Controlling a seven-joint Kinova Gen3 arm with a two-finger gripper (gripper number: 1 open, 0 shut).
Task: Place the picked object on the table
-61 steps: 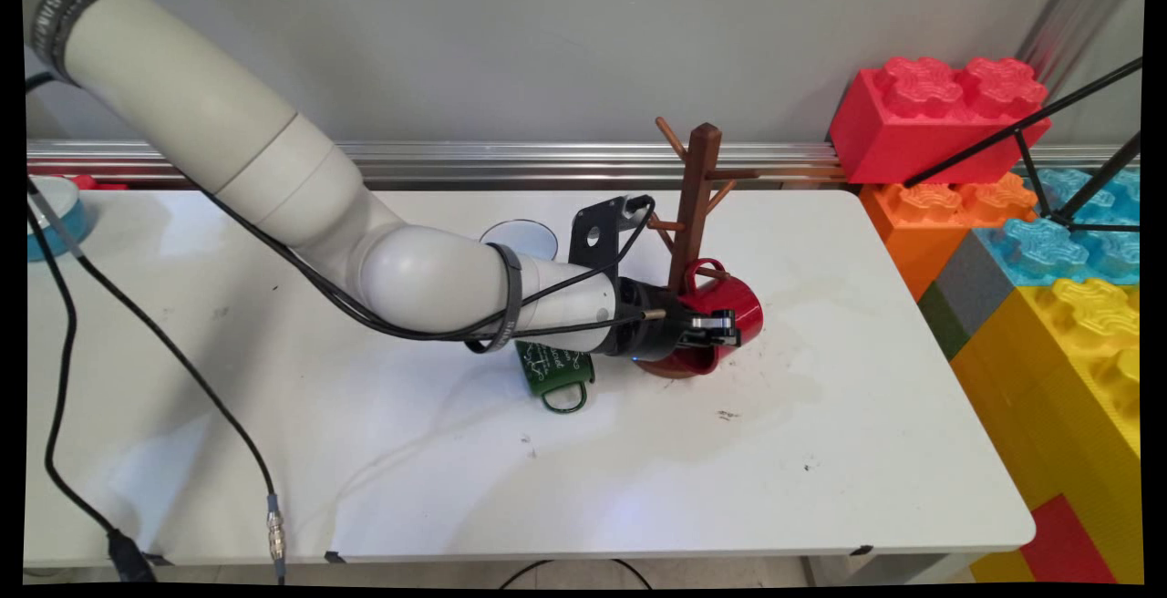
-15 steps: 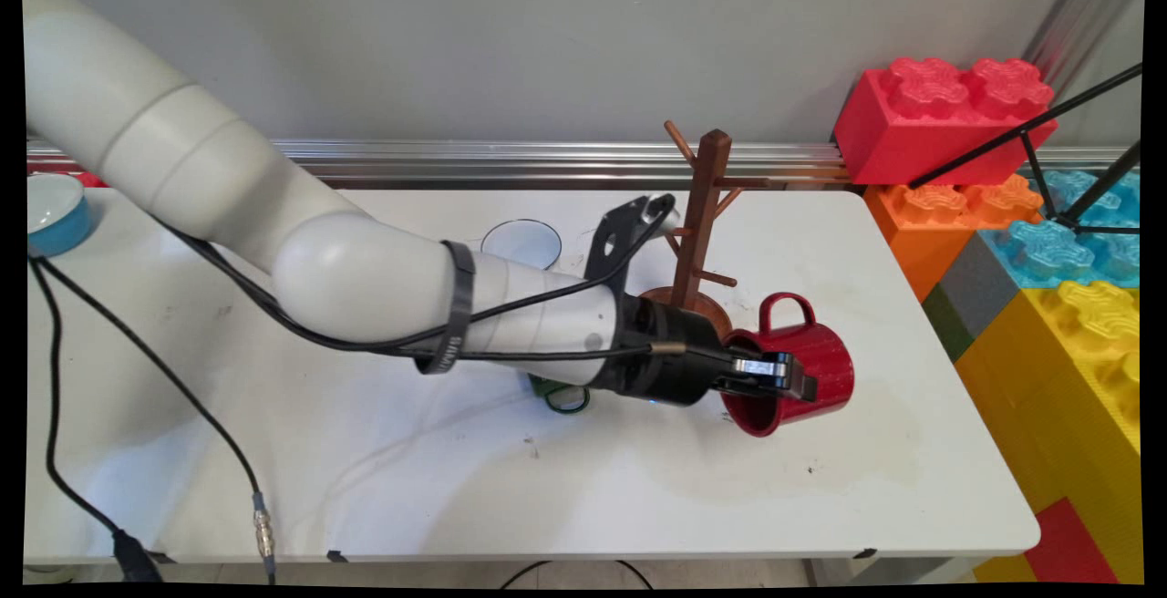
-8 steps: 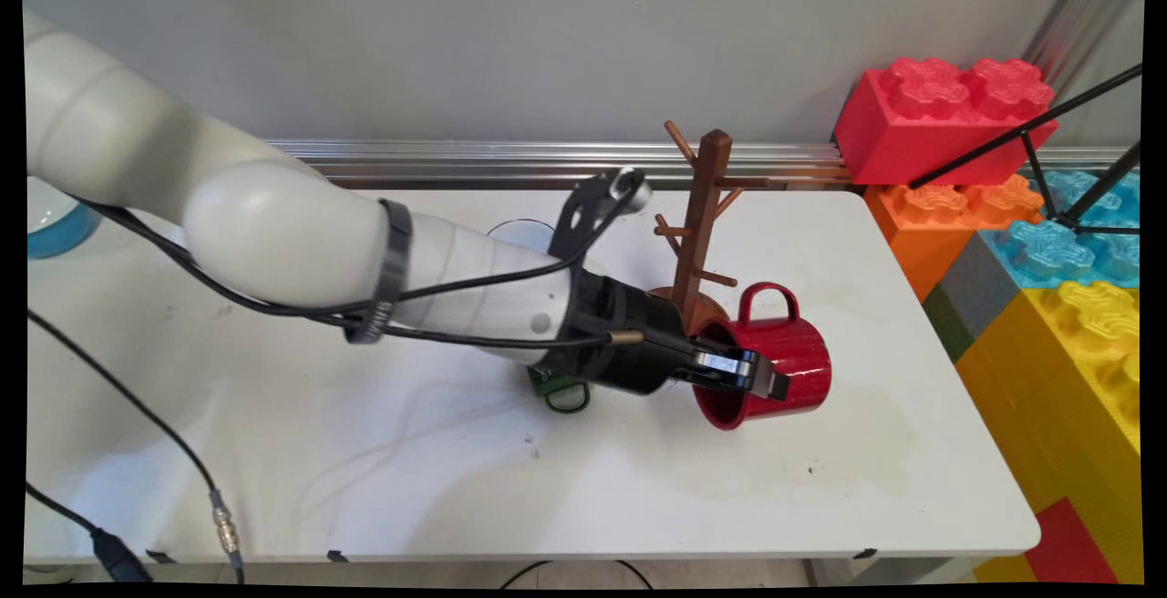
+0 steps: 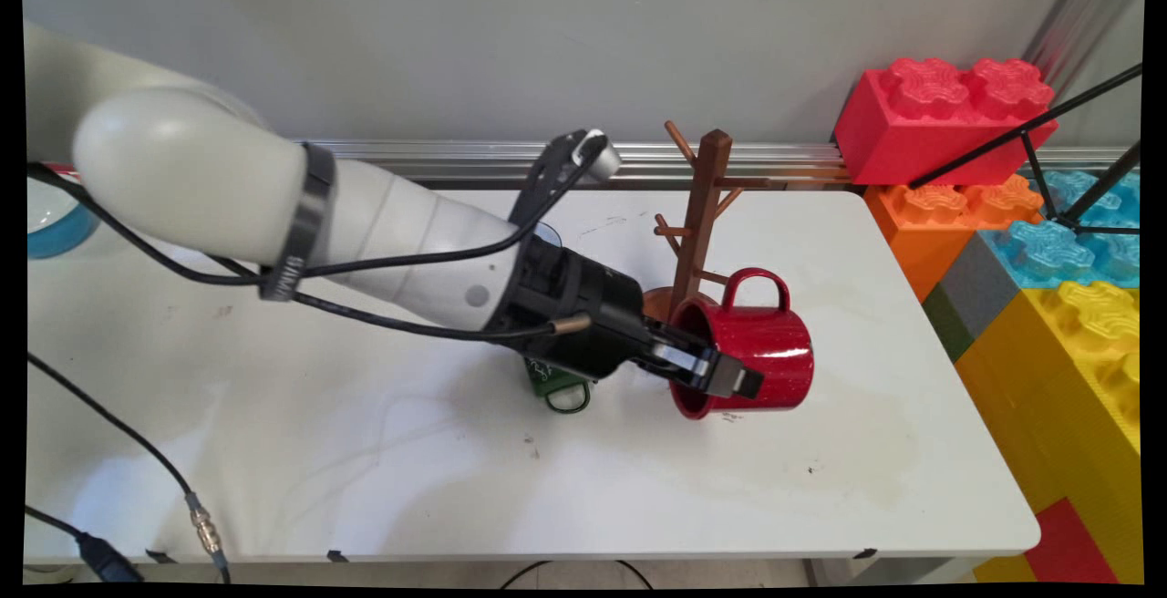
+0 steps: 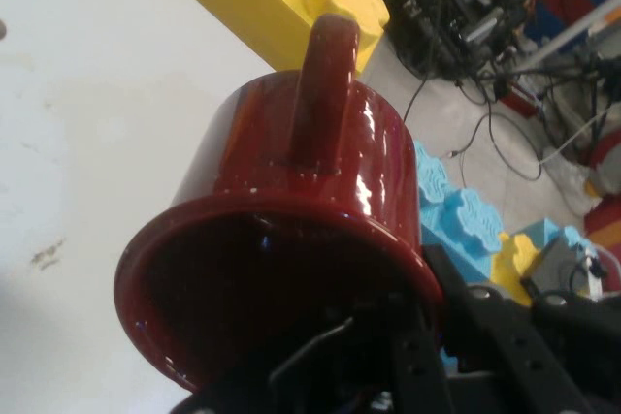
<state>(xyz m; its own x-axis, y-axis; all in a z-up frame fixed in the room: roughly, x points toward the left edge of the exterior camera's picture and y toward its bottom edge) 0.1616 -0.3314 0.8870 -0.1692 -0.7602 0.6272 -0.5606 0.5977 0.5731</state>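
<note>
Now, line by line:
Gripper: the black gripper [image 4: 714, 370] is clamped on the wall of the red mug [image 4: 757, 347] at its rim, one finger outside on the near side and the other inside the mouth, as the hand view shows; the jaws are closed down to the thickness of the mug wall.
Red mug: held on its side and lifted clear of the white table [image 4: 638, 489]; its mouth faces back toward the wrist and its base points away from the fingertips; the handle [image 4: 753, 286] stands upward.
Hand view: the red mug [image 5: 291, 239] fills the middle, rim nearest the camera, handle [image 5: 325, 84] running up its top side; the black linkage of the gripper [image 5: 388, 375] rises from the bottom edge into the mug's mouth.
Mug tree: the brown wooden mug tree [image 4: 702, 215] stands just behind the gripper, its round base partly hidden by the mug; the mug's rim is close to the trunk, and I cannot tell whether they touch.
Green mug: a green mug [image 4: 556, 384] lies on the table under the wrist, behind the fingers, mostly covered by the arm.
Bowl: a blue bowl [image 4: 50, 224] sits far back along the arm.
Blocks: large toy blocks [image 4: 1030, 242], red, orange, blue and yellow, are stacked well beyond the mug's base, off the table's end.
</note>
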